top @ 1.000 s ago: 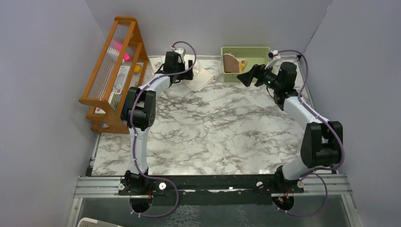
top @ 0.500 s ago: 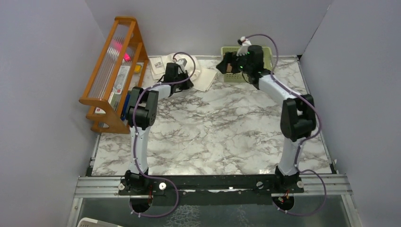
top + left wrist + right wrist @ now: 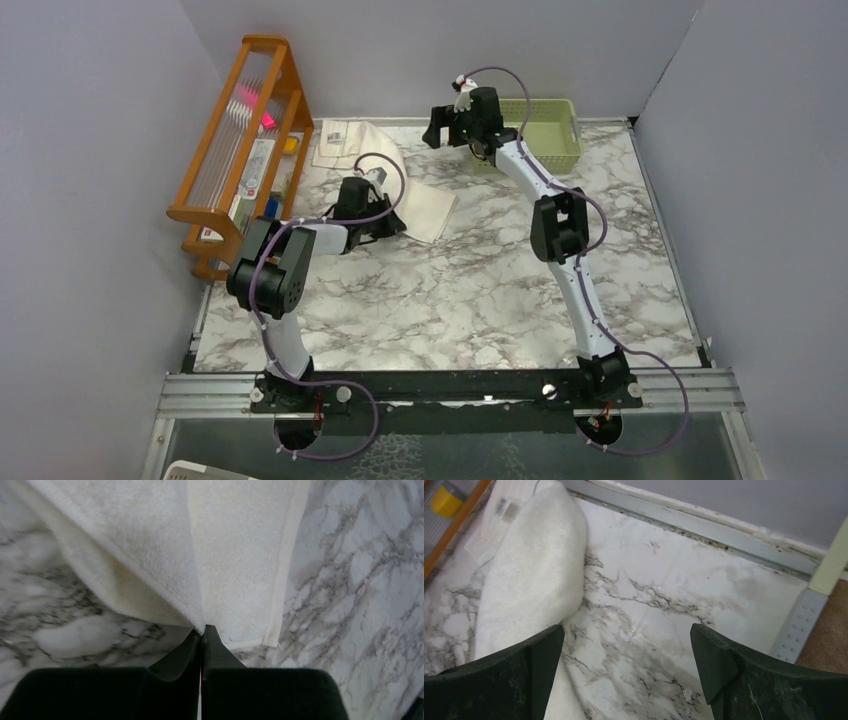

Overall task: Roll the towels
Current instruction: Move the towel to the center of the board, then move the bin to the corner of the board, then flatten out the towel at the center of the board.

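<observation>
1. The left arm [image 3: 268, 275] rose from its base, folded sharply at the elbow, and sent its forearm out to the right, held low
2. The left gripper [image 3: 202, 630] had its two fingers pressed flat together, their tips pinching the near edge of the cream towel [image 3: 240, 555]
3. The right arm [image 3: 560, 225] reached far forward and to the left, almost fully stretched out
4. The right gripper [image 3: 626, 635] pointed left and downward, its jaws spread wide apart with nothing held between them

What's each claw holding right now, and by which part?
The left claw is pinching the cream towel at its near edge, on a fold. The right claw is open and holds nothing.
</observation>
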